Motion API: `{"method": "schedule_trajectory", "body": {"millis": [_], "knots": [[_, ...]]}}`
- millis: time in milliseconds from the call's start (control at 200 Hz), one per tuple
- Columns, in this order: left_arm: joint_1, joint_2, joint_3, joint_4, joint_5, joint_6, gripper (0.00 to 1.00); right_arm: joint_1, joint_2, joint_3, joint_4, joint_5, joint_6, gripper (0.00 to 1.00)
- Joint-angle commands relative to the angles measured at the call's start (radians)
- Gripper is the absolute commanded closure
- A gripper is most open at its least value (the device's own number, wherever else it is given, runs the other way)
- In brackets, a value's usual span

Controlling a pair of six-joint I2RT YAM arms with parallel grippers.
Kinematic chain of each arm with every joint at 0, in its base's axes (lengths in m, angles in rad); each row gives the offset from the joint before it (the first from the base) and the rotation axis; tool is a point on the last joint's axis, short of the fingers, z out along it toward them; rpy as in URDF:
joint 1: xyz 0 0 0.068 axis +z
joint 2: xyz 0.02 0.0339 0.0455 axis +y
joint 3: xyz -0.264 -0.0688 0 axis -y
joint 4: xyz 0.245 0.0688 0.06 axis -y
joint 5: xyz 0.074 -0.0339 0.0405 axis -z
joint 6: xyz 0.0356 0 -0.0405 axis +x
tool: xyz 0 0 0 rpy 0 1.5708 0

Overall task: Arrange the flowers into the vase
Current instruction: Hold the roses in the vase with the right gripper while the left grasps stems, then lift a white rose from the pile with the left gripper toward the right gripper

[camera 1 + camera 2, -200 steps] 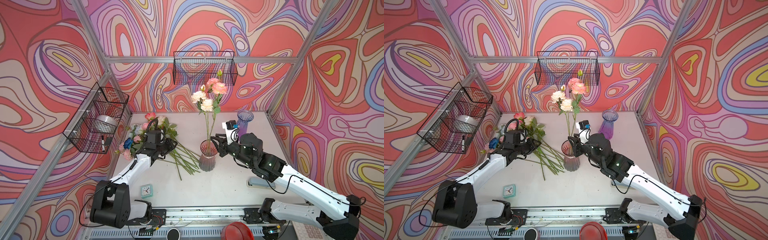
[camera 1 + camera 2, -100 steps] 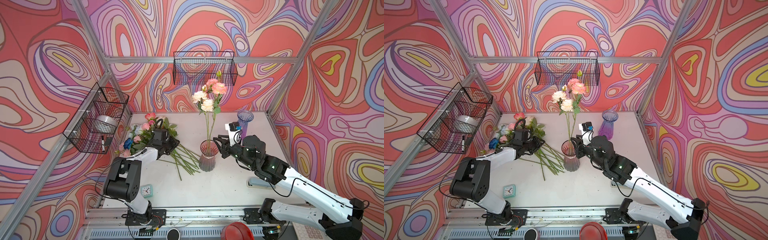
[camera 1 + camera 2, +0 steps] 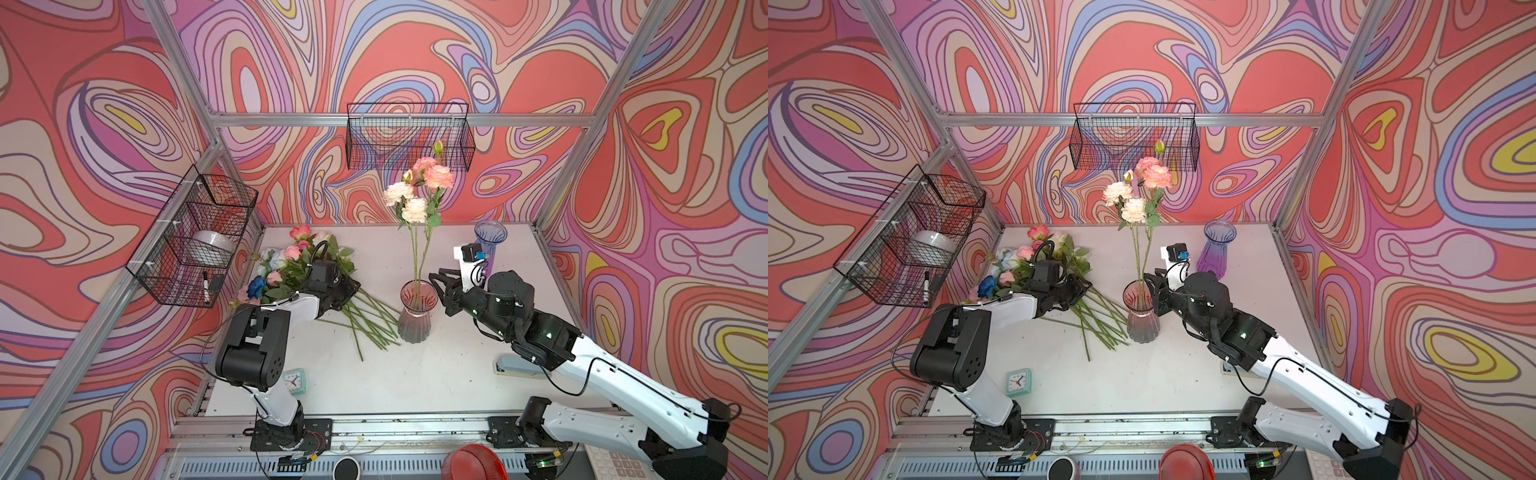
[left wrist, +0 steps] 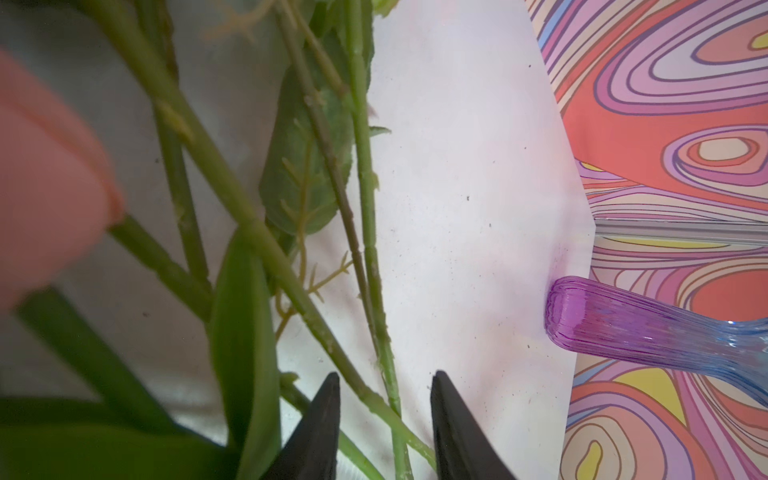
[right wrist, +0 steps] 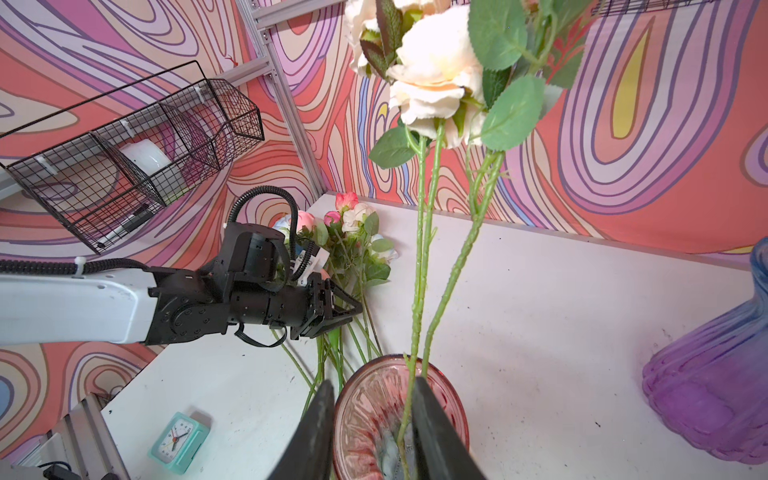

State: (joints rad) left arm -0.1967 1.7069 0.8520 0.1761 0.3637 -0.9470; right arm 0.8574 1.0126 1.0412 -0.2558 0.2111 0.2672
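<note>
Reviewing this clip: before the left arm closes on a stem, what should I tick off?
1. Pink vase upright: ok.
2. Standing flowers seated in it: ok.
3. Left end effector open around loose stems: ok.
4. Only one stem between its fingers: not ok, at least two lie there.
5. Right end effector part shut at the vase's rim: ok.
6. Right end effector touching the rim: cannot tell.

Loose flowers (image 3: 291,254) crowd left of pink vase (image 3: 415,326); clock at table (image 3: 395,386) front.

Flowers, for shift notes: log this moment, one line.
left gripper open over loose flowers | right gripper part shut at pink vase | vase partly filled
</note>
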Motion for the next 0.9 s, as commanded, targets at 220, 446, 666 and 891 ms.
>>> {"method": "schedule_trajectory", "body": {"millis": [220,446,666,891], "knots": [[-0.003,0.019,0.032,0.008,-0.051,-0.002,0.8,0.003,-0.02,-0.015,-0.008,0.02,-0.009,0.68],[-0.003,-0.005,0.052,-0.012,-0.073,0.004,0.99,0.003,-0.018,-0.018,-0.003,0.017,-0.006,0.68],[-0.003,-0.057,0.061,-0.001,-0.071,-0.012,1.0,0.002,-0.022,-0.017,-0.007,0.015,-0.004,0.68],[-0.002,-0.234,0.103,-0.081,-0.096,0.031,1.0,0.003,-0.035,-0.016,-0.015,0.011,-0.003,0.68]]}}
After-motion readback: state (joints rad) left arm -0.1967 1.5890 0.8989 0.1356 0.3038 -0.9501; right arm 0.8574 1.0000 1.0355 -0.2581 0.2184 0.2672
